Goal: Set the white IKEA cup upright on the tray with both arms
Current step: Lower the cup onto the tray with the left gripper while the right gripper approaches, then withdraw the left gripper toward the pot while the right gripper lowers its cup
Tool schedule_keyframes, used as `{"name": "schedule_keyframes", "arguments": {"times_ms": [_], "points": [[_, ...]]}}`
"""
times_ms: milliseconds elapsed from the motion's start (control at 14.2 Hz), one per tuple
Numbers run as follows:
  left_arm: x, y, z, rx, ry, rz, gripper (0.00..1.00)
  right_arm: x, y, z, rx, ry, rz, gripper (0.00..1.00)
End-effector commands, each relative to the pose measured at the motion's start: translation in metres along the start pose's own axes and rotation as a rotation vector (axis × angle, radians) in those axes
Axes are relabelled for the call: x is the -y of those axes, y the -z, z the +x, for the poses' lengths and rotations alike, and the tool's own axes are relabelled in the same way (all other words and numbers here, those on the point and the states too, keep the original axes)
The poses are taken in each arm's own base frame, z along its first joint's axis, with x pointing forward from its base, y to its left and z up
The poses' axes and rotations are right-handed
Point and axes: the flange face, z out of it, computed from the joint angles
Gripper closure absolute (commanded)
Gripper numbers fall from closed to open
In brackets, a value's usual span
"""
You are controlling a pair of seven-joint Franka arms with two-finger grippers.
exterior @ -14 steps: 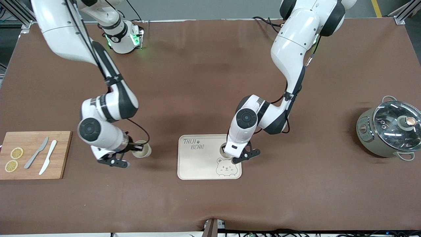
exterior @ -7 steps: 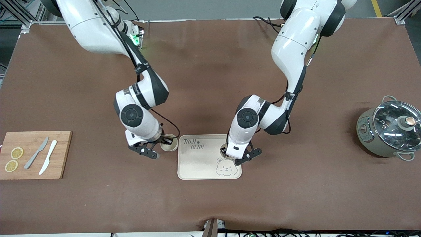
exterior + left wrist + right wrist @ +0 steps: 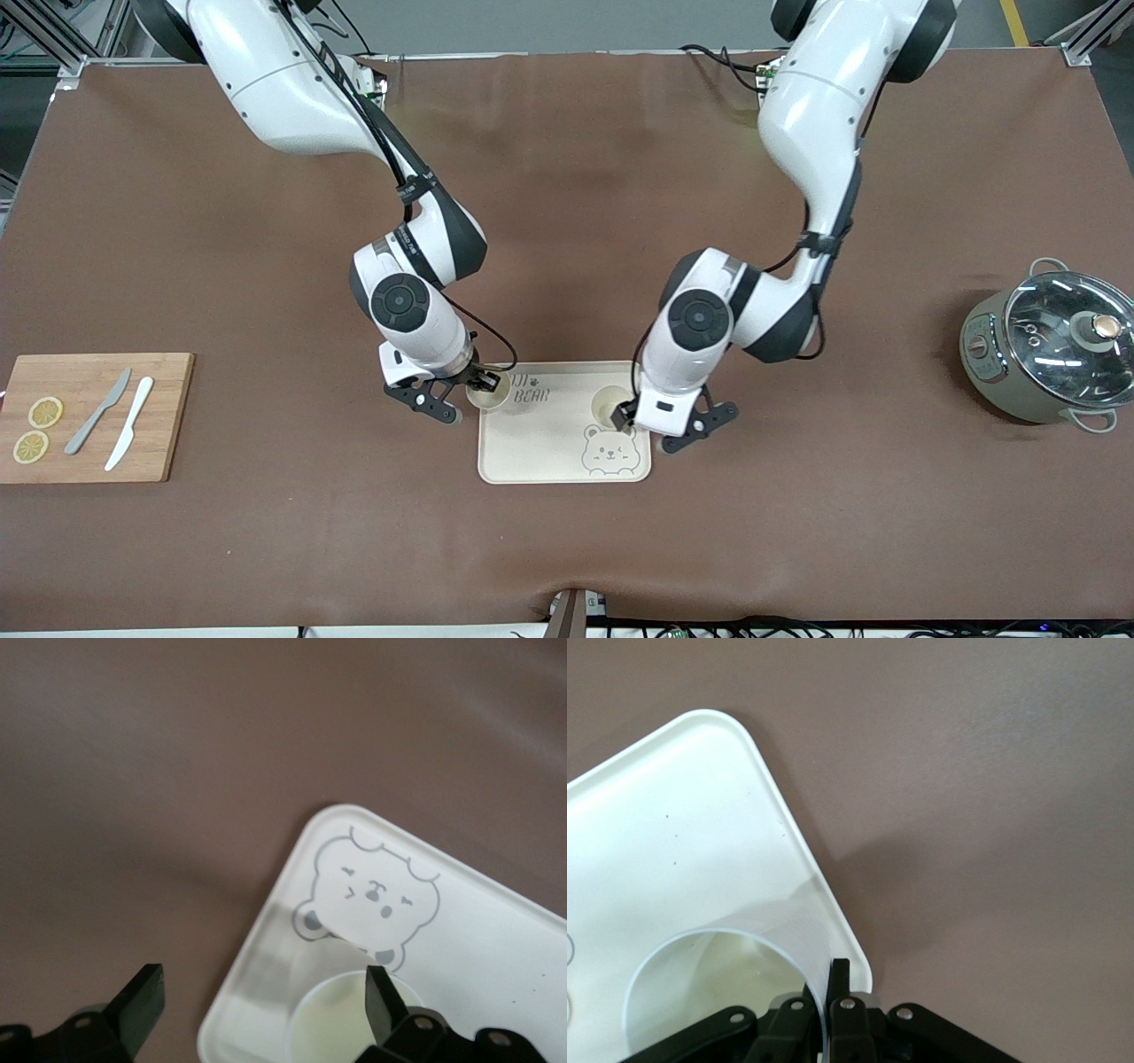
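Note:
The cream tray (image 3: 540,443) with the bear drawing lies on the brown table. One white cup (image 3: 608,406) stands upright on it, above the bear. My left gripper (image 3: 631,418) is open beside that cup. In the left wrist view (image 3: 261,1001) one finger overlaps the cup's rim (image 3: 332,1028) and the other is off the tray (image 3: 496,930). My right gripper (image 3: 485,383) is shut on the wall of a second white cup (image 3: 487,397), upright over the tray's corner toward the right arm's end. The right wrist view shows the gripper (image 3: 831,979) pinching the cup (image 3: 718,983) over the tray (image 3: 673,815).
A wooden cutting board (image 3: 168,416) with lemon slices (image 3: 44,412) and two knives (image 3: 97,412) lies at the right arm's end. A grey pot with a glass lid (image 3: 1045,346) stands at the left arm's end.
My right arm has carried its cup from between the cutting board and the tray to the tray's corner. My left gripper has shifted off the cup on the tray toward the left arm's end.

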Motion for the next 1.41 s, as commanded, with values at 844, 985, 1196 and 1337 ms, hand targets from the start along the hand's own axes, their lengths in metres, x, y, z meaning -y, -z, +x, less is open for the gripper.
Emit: {"name": "schedule_keyframes", "arguments": {"times_ms": [844,985,1196,1337], "points": [[0.225,0.183,0.195,0.016,-0.470,-0.024,0.00,0.033,-0.024,-0.015,-0.035,-0.054,0.064,1.00],[0.254,0.228,0.201,-0.004,-0.492,-0.032,0.00,0.033,-0.024,-0.015,-0.034,-0.055,0.065,1.00],[0.286,0.294,0.182,0.044,-0.558,-0.018,0.00,0.033,-0.026,-0.015,-0.036,-0.051,0.060,1.00],[0.306,0.339,0.170,0.023,-0.547,-0.022,0.00,0.032,-0.027,-0.014,-0.038,-0.050,0.057,1.00]]}}
